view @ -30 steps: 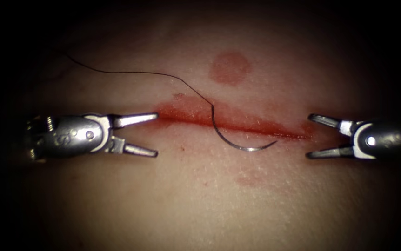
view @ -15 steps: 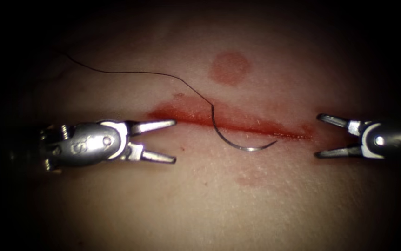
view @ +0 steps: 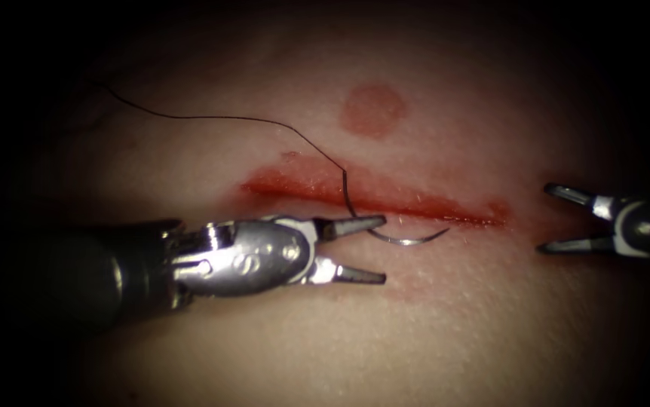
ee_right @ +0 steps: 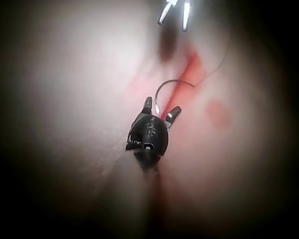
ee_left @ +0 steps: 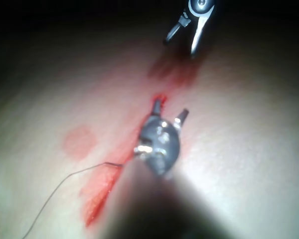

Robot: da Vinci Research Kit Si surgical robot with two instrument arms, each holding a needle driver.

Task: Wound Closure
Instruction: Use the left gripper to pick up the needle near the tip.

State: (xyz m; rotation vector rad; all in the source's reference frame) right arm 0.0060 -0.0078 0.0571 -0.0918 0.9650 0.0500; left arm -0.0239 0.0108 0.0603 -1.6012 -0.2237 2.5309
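Pale pink tissue (view: 430, 324), red fluid (view: 317, 183) along the cut, seemingly dark thread (view: 212, 117).

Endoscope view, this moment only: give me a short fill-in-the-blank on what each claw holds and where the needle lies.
1. The left claw stands ____ and holds nothing.
2. The right claw holds ____.
3. The needle lies loose on the tissue, held by ____ claw.
4. The thread trails from the needle toward the view's upper ____.

Missing words: open; nothing; neither; left

dim, dark vignette, wrist views blurry
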